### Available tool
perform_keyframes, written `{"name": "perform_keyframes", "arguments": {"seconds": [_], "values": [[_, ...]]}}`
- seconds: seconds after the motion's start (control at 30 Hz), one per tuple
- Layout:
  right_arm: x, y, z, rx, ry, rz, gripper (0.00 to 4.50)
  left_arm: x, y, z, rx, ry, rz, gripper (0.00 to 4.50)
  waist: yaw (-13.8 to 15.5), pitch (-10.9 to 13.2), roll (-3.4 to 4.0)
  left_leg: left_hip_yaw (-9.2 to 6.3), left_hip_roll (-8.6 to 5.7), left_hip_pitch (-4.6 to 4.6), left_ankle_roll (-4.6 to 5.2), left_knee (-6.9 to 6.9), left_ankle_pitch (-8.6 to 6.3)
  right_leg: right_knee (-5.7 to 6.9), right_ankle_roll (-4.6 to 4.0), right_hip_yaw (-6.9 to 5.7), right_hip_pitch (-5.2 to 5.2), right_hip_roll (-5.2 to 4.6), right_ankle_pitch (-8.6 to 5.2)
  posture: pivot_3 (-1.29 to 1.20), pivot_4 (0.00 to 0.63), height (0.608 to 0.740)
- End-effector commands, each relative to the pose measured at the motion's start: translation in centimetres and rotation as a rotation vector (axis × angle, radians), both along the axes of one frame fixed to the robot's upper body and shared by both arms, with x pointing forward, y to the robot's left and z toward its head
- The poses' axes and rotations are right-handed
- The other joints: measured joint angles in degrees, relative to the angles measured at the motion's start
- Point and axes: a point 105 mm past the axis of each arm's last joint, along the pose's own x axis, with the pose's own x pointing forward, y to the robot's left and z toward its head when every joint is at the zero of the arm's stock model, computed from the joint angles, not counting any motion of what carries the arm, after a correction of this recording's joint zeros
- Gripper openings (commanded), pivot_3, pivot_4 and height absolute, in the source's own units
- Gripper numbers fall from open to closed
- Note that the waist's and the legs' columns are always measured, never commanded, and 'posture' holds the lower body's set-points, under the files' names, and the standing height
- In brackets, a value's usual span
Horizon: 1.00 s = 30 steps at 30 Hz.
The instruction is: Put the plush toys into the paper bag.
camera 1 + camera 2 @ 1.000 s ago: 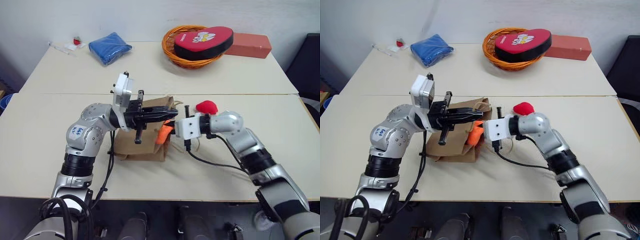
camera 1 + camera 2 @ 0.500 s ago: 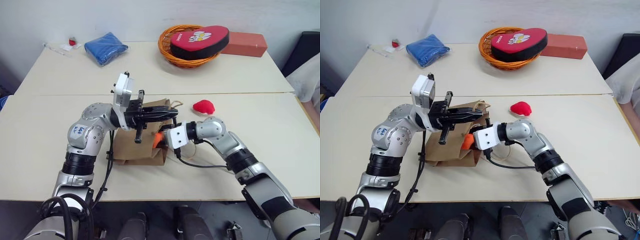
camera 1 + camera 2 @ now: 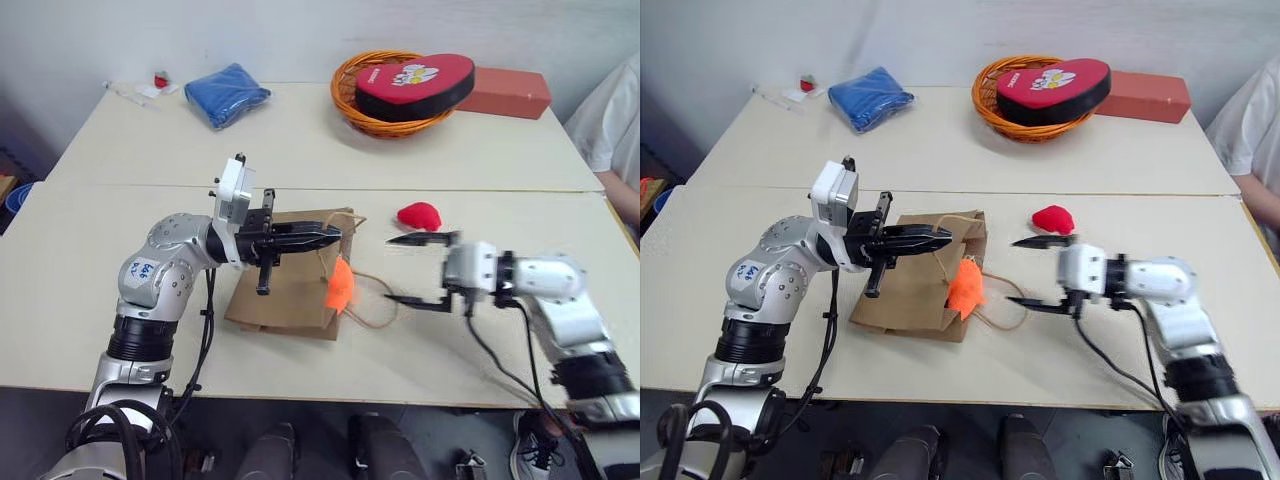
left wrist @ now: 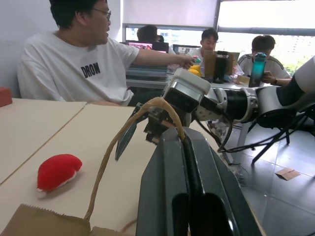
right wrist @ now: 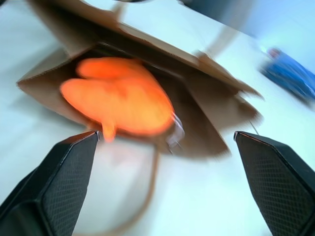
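So the left fingers (image 3: 325,236) are pinched tight on one twisted cord handle (image 4: 125,142) of the bag (image 3: 288,290), lifting its mouth a bit. Right fingers (image 3: 417,270) are spread wide with nothing in them, hovering over the bench (image 3: 120,280) just right of the bag. Brown kraft bag lies mostly flat, creased, with the fuzzy orange toy (image 3: 339,287) sitting in its open mouth, half poking out. The small rounded red plush (image 3: 418,215) lies on the pale smooth bench beyond the right fingers, apart from the bag.
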Motion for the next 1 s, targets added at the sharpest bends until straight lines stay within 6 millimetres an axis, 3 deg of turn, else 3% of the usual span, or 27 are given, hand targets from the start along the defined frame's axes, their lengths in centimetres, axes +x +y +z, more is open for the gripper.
{"name": "perform_keyframes", "arguments": {"seconds": [0.03,0.17,0.3,0.43,0.63,0.8,0.9,1.0], "values": [[-0.7,-4.8,0.1,0.09,-0.02,-0.239,4.49,-0.7,0.1,1.1,-0.022,-0.052,-0.004,0.0,0.4,0.0,0.0,0.0,0.0,0.0,0.0,0.0,0.0,-0.01,-0.01,0.0,0.02,0.0,0.0,0.0,0.15,0.74],[-2.0,-9.1,-1.8,0.153,0.005,-0.496,4.49,-0.7,0.1,1.3,-0.026,-0.056,0.005,0.0,0.9,0.0,0.0,0.06,0.0,0.03,0.02,0.0,-0.01,0.02,-0.02,0.04,0.02,0.01,0.01,0.0,0.15,0.74],[-1.9,-10.1,-2.2,0.152,0.011,-0.598,4.49,-0.6,0.1,1.4,-0.025,-0.055,0.009,0.0,0.3,0.0,0.01,0.3,0.0,0.19,0.02,-0.04,-0.01,0.16,-0.03,0.25,0.02,0.04,0.02,0.0,0.15,0.74],[1.5,-9.0,-1.6,0.192,0.164,-0.601,4.49,-0.5,-0.1,1.5,-0.02,-0.055,0.01,0.0,-0.8,0.0,0.04,0.53,0.04,0.34,0.03,-0.03,0.0,0.3,-0.07,0.52,0.02,0.09,0.04,0.0,0.15,0.74],[7.3,-6.2,0.9,0.138,0.154,-0.554,4.49,-0.4,-0.1,1.4,-0.015,-0.058,0.017,0.0,-0.6,0.0,0.06,0.6,0.12,0.31,0.03,-0.08,0.0,0.31,-0.08,0.59,-0.1,0.15,0.05,0.0,0.15,0.74],[11.4,-3.2,1.4,0.057,0.197,-0.498,4.49,-0.6,-0.1,1.3,-0.002,-0.063,0.02,0.0,-0.7,0.0,0.05,0.61,0.12,0.2,0.03,-0.1,0.0,0.25,-0.09,0.57,-0.2,0.13,0.05,0.0,0.15,0.74],[12.7,-2.3,0.6,-0.063,0.211,-0.495,4.49,-0.6,0.0,1.4,0.001,-0.068,0.024,0.0,-0.7,0.0,0.05,0.61,0.13,0.11,0.03,-0.1,0.0,0.25,-0.09,0.56,-0.3,0.12,0.05,0.0,0.15,0.74],[13.6,-1.5,0.5,-0.083,0.225,-0.495,3.53,-0.6,-0.1,1.6,0.001,-0.075,0.031,0.0,-0.8,0.0,0.06,0.62,0.12,-0.09,0.03,-0.05,0.0,0.27,-0.09,0.56,-0.5,0.11,0.05,0.0,0.15,0.74]]}}
